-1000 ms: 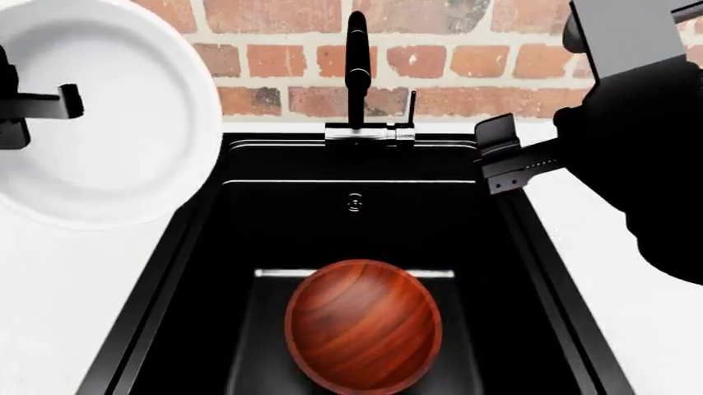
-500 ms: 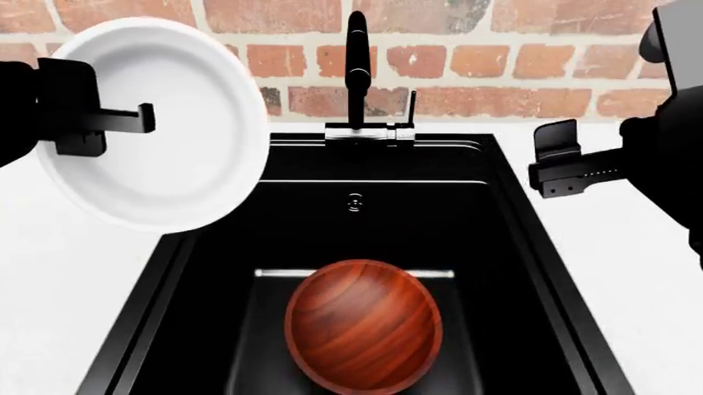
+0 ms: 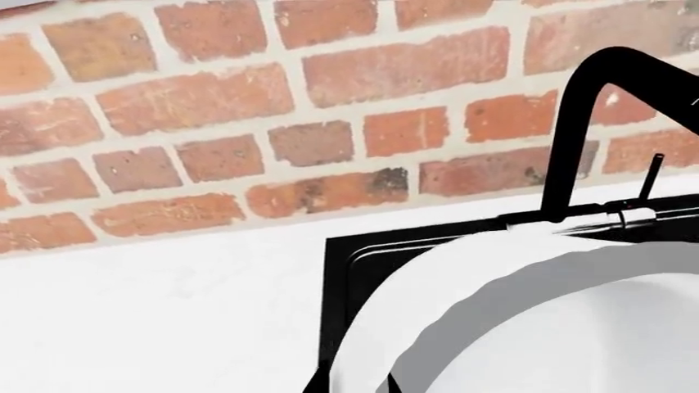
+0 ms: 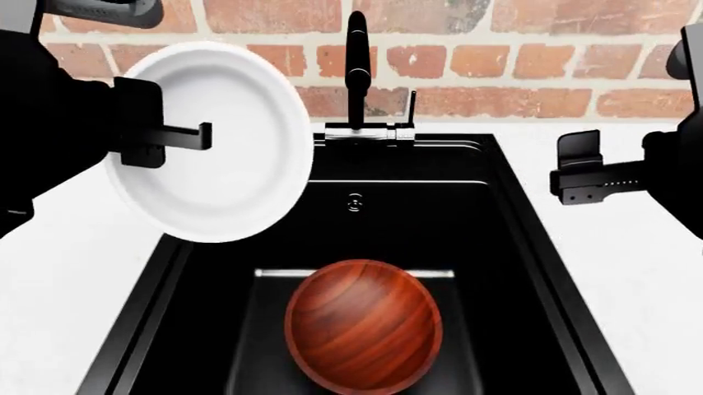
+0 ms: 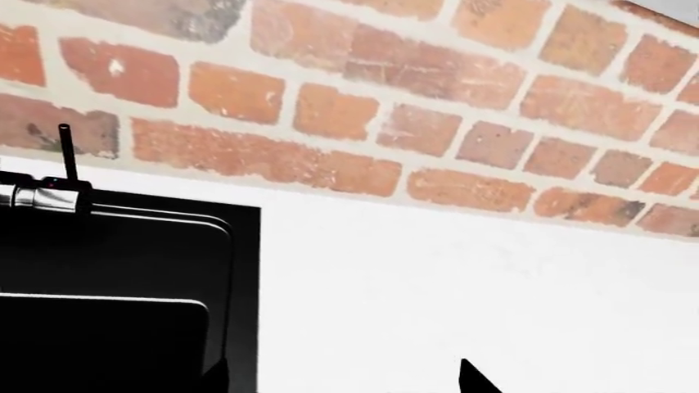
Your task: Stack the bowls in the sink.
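Note:
The white bowl hangs tilted on its side in the air over the sink's left rim, with its inside facing me. My left gripper is shut on its rim, one finger across the inside. The bowl fills the near corner of the left wrist view, with my left gripper on its rim. The reddish-brown wood-grain bowl lies upright on the floor of the black sink, at the near end. My right gripper is open and empty above the sink's right rim; it also shows in the right wrist view.
A tall black faucet stands at the sink's back edge, in front of a brick wall. A round drain sits in the far sink wall. White counter lies on both sides of the sink.
My left arm has carried the white bowl to the right, from over the left counter to over the sink's left rim. My right gripper has drawn back to the right.

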{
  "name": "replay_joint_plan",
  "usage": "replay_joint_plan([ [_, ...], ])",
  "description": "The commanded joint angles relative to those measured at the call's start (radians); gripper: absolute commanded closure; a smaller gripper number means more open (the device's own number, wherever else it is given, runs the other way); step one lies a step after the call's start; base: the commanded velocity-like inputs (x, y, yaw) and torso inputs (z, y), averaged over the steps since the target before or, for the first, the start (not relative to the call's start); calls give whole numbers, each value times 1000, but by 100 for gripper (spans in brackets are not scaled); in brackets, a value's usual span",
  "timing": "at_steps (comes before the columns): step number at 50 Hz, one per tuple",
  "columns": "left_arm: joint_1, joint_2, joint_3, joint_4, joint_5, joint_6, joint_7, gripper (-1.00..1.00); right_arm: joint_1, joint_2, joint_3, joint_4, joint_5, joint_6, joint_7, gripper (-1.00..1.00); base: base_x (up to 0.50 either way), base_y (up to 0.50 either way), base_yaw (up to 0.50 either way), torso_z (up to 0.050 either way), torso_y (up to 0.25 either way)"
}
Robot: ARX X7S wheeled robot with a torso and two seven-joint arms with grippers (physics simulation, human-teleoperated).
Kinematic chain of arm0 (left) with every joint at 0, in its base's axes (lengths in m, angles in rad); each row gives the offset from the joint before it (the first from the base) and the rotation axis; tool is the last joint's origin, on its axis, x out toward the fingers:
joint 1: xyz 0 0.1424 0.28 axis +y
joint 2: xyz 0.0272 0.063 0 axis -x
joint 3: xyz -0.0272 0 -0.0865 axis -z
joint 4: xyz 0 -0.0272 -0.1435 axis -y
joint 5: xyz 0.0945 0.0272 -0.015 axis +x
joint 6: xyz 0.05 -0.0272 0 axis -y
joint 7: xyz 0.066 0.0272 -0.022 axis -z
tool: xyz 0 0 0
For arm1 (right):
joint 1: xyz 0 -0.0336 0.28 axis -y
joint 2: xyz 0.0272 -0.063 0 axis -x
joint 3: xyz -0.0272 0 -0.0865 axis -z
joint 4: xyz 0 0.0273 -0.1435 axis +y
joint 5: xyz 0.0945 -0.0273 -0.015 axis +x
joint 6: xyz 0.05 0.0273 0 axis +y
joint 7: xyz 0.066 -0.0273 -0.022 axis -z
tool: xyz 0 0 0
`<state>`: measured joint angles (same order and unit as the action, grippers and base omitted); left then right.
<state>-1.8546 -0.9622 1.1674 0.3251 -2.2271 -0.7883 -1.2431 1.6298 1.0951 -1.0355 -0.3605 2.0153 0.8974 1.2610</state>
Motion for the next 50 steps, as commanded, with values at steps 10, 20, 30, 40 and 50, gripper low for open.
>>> replay_joint_plan([
  [10,44,41,2,-7,75,31,33,100,-21,5,-4,2,-18,-12,-6,-100,0,0,0,1,1],
  [20,89,43,14,10,93,44,51,100,-27,3,-7,0,-22,-16,-2,-100,0,0,0,0,1],
  [30,118,64,27,12,112,52,61,100,-31,2,-8,3,-29,-16,-7,-100,0,0,0,1,1],
  [40,137,80,29,15,128,67,71,100,-43,5,-12,2,-40,-21,-12,-100,0,0,0,0,1],
  [50,155,100,23,20,133,88,92,100,-58,0,-18,2,-53,-25,-20,-100,0,0,0,0,1],
])
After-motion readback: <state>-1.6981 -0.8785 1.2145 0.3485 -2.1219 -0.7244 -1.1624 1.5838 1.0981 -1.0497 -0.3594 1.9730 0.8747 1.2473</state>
